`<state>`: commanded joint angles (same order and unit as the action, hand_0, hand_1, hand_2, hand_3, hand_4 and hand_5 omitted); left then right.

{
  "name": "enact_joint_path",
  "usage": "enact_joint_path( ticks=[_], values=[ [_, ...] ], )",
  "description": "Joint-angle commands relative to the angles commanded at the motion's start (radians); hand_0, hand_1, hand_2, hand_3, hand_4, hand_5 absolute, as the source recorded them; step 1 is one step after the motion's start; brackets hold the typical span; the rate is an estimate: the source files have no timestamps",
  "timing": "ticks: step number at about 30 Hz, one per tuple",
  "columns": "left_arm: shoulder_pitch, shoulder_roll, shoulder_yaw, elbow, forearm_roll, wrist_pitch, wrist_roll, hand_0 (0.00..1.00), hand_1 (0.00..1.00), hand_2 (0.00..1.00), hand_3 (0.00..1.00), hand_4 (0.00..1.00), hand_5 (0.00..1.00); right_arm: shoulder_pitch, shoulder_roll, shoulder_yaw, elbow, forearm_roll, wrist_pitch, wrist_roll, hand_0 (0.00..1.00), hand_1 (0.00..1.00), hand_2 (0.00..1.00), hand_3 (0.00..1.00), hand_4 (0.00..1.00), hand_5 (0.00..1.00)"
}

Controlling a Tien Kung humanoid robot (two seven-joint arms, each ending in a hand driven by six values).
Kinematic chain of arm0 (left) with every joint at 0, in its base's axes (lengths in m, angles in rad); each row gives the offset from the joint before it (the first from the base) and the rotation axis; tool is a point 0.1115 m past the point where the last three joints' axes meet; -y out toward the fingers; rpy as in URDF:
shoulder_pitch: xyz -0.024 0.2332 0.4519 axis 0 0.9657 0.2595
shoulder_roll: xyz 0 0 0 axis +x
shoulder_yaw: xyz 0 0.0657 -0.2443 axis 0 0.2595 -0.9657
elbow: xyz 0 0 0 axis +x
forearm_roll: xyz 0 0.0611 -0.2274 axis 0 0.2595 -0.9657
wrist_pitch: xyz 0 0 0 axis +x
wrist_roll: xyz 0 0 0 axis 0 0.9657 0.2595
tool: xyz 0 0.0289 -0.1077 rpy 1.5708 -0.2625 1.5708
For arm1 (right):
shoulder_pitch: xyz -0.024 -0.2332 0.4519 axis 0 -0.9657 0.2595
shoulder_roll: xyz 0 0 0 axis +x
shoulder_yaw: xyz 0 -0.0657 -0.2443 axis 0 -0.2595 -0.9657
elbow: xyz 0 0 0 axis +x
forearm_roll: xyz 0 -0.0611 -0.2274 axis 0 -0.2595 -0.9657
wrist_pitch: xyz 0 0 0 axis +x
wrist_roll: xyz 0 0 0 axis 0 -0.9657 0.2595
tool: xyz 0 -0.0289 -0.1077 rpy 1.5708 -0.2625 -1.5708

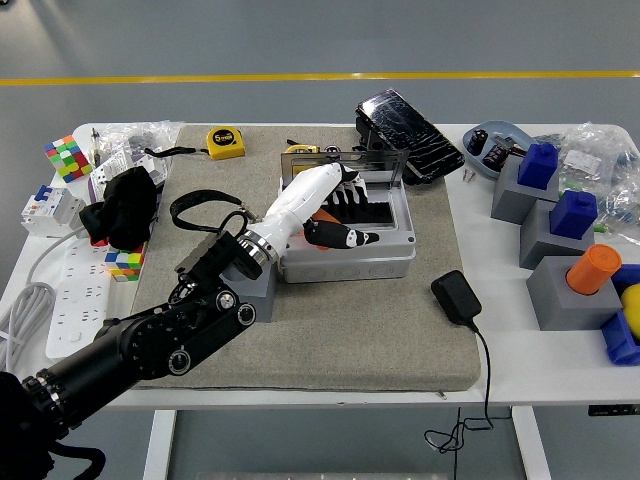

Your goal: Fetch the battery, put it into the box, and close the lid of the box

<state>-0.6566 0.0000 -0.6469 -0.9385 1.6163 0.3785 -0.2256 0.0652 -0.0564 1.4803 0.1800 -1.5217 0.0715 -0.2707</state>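
The grey box stands open on the felt mat, with its clear lid upright at the back. My left hand, white with black fingertips, reaches over the box's open left half. Its fingers have opened from around the orange battery. Only a sliver of the battery shows between palm and thumb. The black left arm comes in from the lower left. My right arm is out of view.
A small grey block sits against the box's left front. A black charger with its cable lies right of the box and a dark cracked panel behind it. A yellow tape measure, cubes, a power strip and grey-blue blocks line the sides.
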Motion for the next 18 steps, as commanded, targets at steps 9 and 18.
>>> enact_joint_path(
  ticks=[9, 18],
  values=[
    [0.003, 0.000, -0.013, -0.011, -0.002, 0.000, -0.007, 0.226, 0.330, 0.322, 0.385, 0.998, 0.226, -0.001, 0.001, 0.000, 0.000, 0.001, 0.000, -0.001, 0.642, 0.662, 0.678, 0.582, 0.969, 0.579],
    [0.044, 0.000, -0.045, -0.119, 0.016, -0.023, 0.025, 0.230, 0.334, 0.326, 0.386, 0.998, 0.261, -0.004, 0.004, 0.002, 0.000, 0.008, -0.002, 0.000, 0.642, 0.661, 0.678, 0.583, 0.970, 0.578]
  ],
)
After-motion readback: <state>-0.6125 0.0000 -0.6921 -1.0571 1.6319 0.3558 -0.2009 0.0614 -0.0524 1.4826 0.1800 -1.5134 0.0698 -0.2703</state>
